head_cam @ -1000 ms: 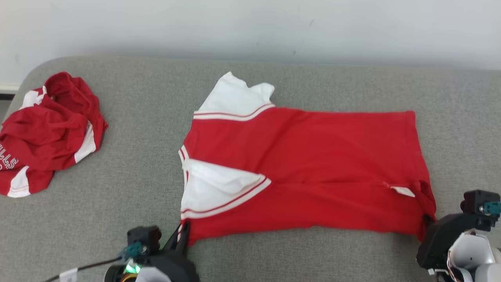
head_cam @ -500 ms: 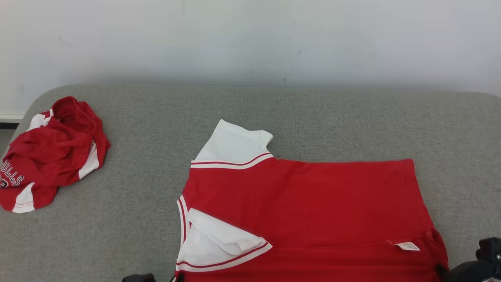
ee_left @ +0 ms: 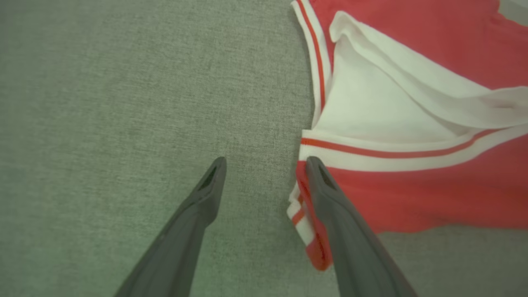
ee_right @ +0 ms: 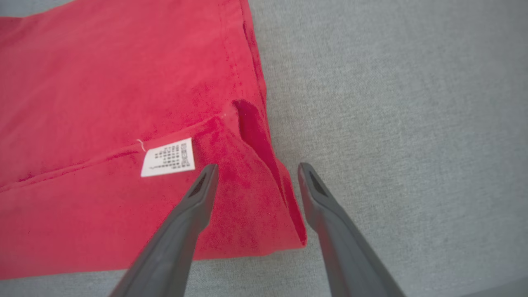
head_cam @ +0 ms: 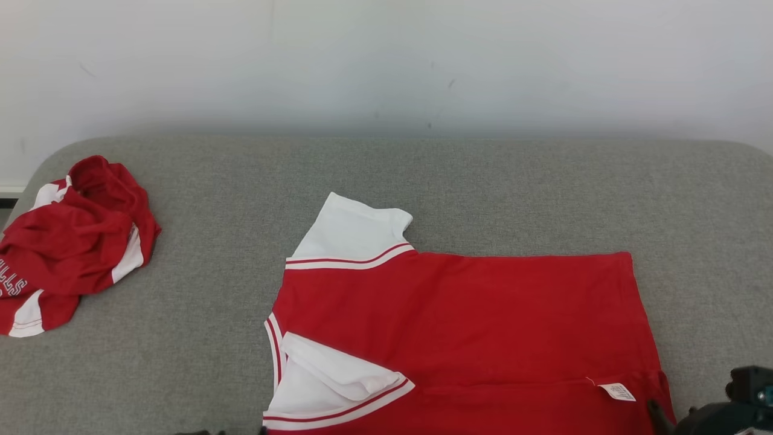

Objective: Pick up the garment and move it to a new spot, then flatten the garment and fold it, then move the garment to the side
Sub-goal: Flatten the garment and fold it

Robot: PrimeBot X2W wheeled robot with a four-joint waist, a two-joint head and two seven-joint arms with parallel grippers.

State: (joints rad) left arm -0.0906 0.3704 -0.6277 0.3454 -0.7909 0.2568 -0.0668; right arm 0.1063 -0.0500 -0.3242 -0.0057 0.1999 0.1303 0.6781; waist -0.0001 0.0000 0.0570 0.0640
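Note:
The garment is a red T-shirt with white sleeves, lying spread on the grey padded surface with its collar end to the left. In the left wrist view my left gripper is open just beside the garment; its right finger overlaps the striped corner, and grey fabric shows between the fingers. My right gripper is open over the hem corner of the garment, near the white care label. Neither holds the cloth.
A second red and white garment lies crumpled at the far left of the surface. A white wall runs behind. The right arm's dark wrist housing shows at the lower right corner.
Both grippers were shut on the garment's near corners and now stand open, with the cloth let go. The head camera has tilted, shifting the whole picture downward.

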